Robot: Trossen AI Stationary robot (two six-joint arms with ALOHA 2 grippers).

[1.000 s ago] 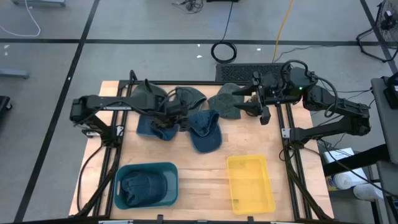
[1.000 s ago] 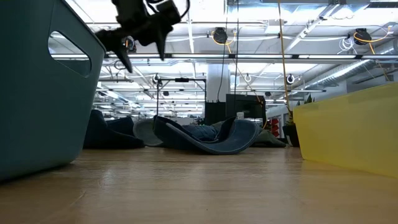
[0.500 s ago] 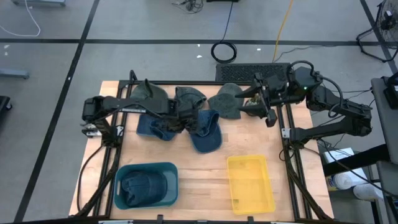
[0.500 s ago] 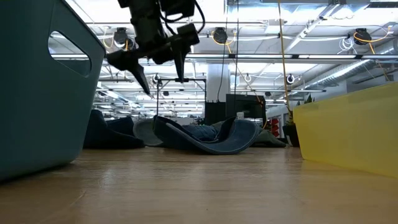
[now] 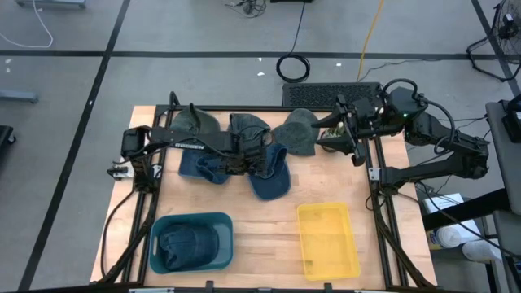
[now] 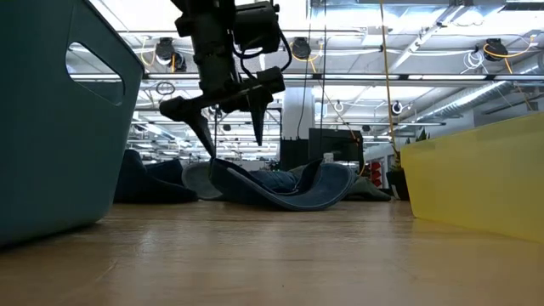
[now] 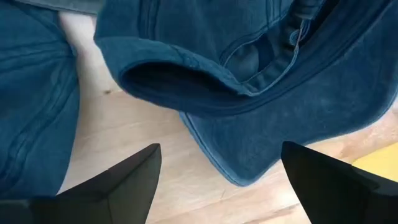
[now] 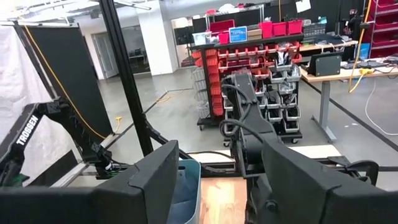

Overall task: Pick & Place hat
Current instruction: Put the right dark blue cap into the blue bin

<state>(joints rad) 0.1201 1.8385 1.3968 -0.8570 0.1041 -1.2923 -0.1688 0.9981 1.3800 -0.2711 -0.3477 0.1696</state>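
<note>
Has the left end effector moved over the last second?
Yes. In the high view the left end effector has travelled right, from the dark blue denim cap toward the lighter blue cap; in the low view it has dropped closer to it.

Left claw point(image 6: 229, 136) open, right claw point(image 5: 346, 140) raised

The high cam looks straight down on the whole table point(image 5: 260, 236) and both arms; the low cam sits right at tabletop level, facing across the wood into the room; the left wrist cam hangs close over a blue hat point(image 7: 261, 93), the same one in the low view; the right wrist cam faces level into the room.
</note>
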